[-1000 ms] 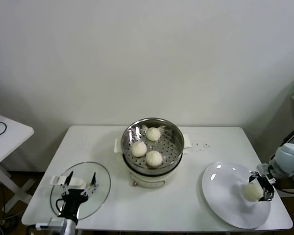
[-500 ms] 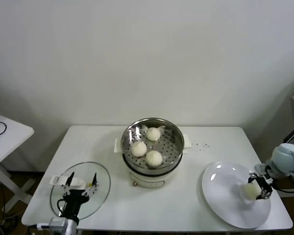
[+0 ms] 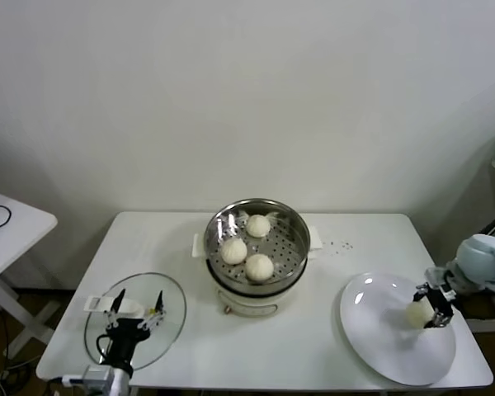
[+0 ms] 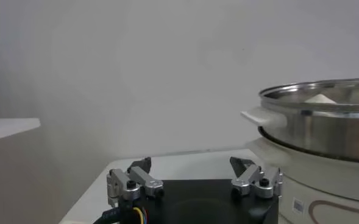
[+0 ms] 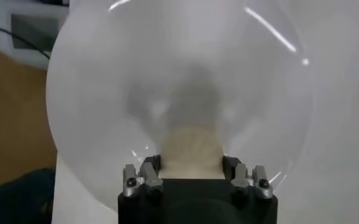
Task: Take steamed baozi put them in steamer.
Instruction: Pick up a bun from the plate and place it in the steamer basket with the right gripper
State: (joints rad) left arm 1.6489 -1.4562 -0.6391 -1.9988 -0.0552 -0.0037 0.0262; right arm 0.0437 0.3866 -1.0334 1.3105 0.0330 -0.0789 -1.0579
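Note:
Three steamed baozi (image 3: pixel 258 225) (image 3: pixel 234 250) (image 3: pixel 259 266) lie in the steamer (image 3: pixel 219 227), a shiny steel basket on a white pot base at the table's middle. My right gripper (image 3: pixel 425 310) is shut on another cream-white baozi (image 3: pixel 417 314), held just above the white plate (image 3: pixel 379 330) at the right. The right wrist view shows this baozi (image 5: pixel 190 146) between the fingers of the right gripper (image 5: pixel 190 161), with the plate (image 5: pixel 106 91) below. My left gripper (image 3: pixel 138 295) stands open and idle at the front left; from the left gripper (image 4: pixel 190 163) the steamer (image 4: pixel 325 122) is seen side-on.
A round glass lid (image 3: pixel 169 330) lies flat under the left gripper near the front edge of the white table (image 3: pixel 148 239). A small white side table (image 3: pixel 8 223) stands off to the left. The plate reaches close to the table's front right edge.
The right gripper's fingers closed on the baozi on the plate and raised it slightly. The left arm has not moved.

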